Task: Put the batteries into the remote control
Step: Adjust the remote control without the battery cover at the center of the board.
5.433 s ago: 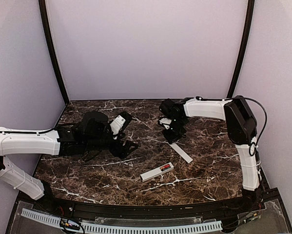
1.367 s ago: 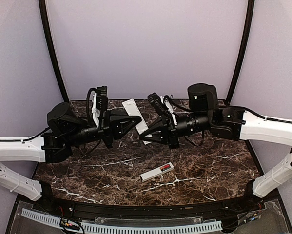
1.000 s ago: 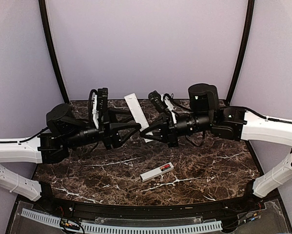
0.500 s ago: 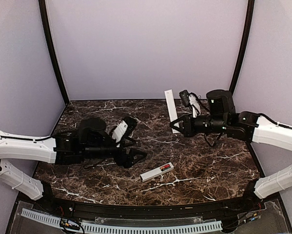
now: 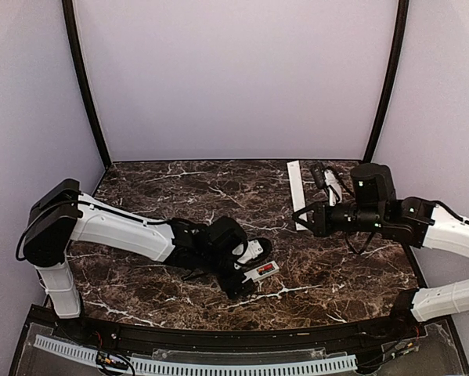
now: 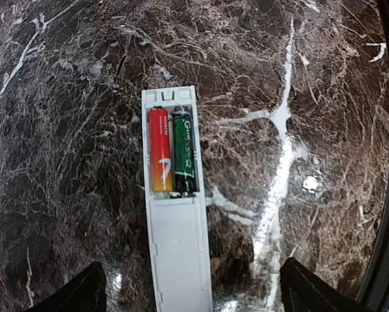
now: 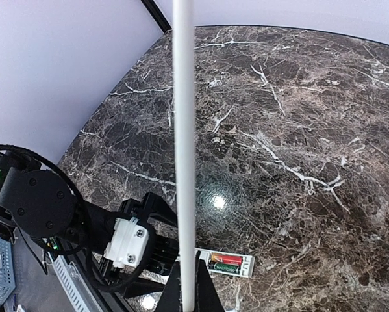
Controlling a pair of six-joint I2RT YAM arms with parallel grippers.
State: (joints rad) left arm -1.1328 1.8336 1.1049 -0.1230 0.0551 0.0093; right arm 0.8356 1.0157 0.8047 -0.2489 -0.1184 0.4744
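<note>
- Top view: the left gripper (image 5: 248, 270) sits over the remote control (image 5: 264, 269) at about 6 o'clock on the table (image 5: 140, 188). It hides the remote's left part, and its finger spread cannot be read here.
- At 3 o'clock the right gripper (image 5: 303, 219) holds a white strip (image 5: 296, 192) clear of the surface, its free end towards 12.
- Left wrist view: the dark fingertips (image 6: 84, 292) stand wide apart, one either side of the remote, not touching it.
- The remote's 6 o'clock end is cut off by the frame. In the open bay at its 12 o'clock end a red battery (image 6: 160, 151) and a green battery (image 6: 185, 151) lie side by side.
- Right wrist view: the strip is seen edge-on and runs out at 12. The fingers appear closed on its lower end, though little of them shows.
- The strip crosses the remote's left end.
- Surface: dark brown marble with white veins and glare spots. Room: plain lilac walls (image 5: 234, 78) and black corner posts (image 5: 81, 78).
</note>
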